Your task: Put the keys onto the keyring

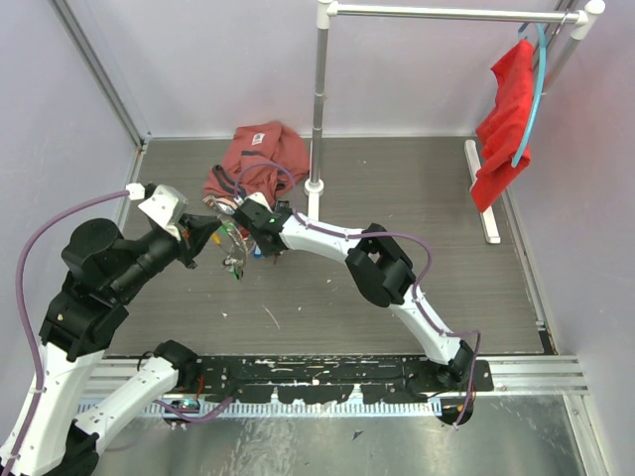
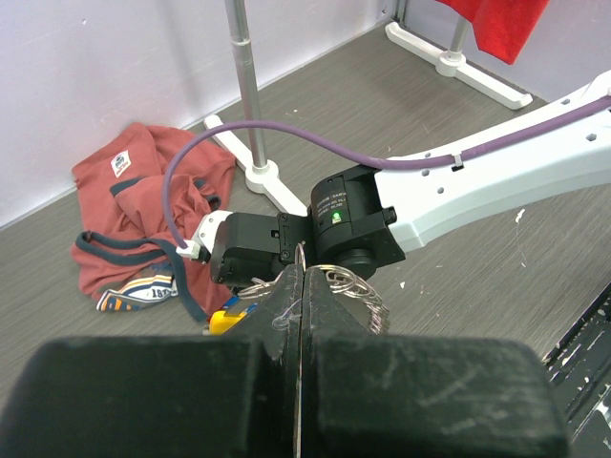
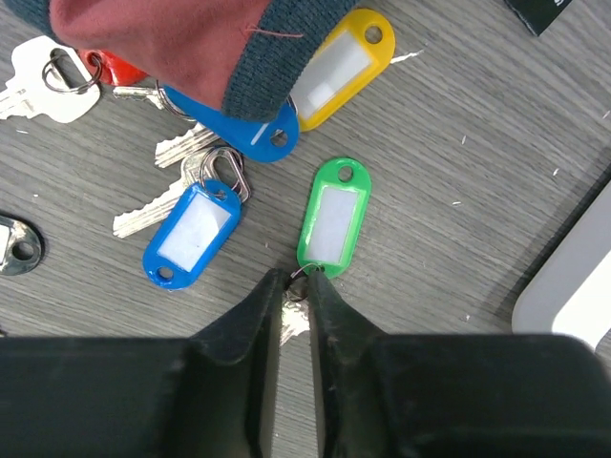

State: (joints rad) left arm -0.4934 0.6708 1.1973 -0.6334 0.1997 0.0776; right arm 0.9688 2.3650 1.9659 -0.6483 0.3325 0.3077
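My left gripper (image 2: 304, 272) is shut on the keyring (image 2: 358, 286), a thin wire loop with a fan of silvery keys hanging to its right and a yellow tag (image 2: 225, 318) to its left. It holds the ring above the table, close to the right wrist (image 1: 260, 220). In the right wrist view my right gripper (image 3: 296, 277) is low on the table. Its jaws stand a narrow gap apart, straddling the small ring and key head at the bottom of the green-tagged key (image 3: 332, 216). Blue-tagged keys (image 3: 192, 236), a yellow tag (image 3: 341, 67) and a red tag (image 3: 115, 69) lie just beyond.
A red garment (image 1: 260, 159) lies crumpled behind the keys, and its hem (image 3: 172, 43) overhangs some tags. A metal stand pole (image 1: 318, 99) rises to the right of it on a white base. Another red cloth (image 1: 506, 119) hangs from the rail at far right.
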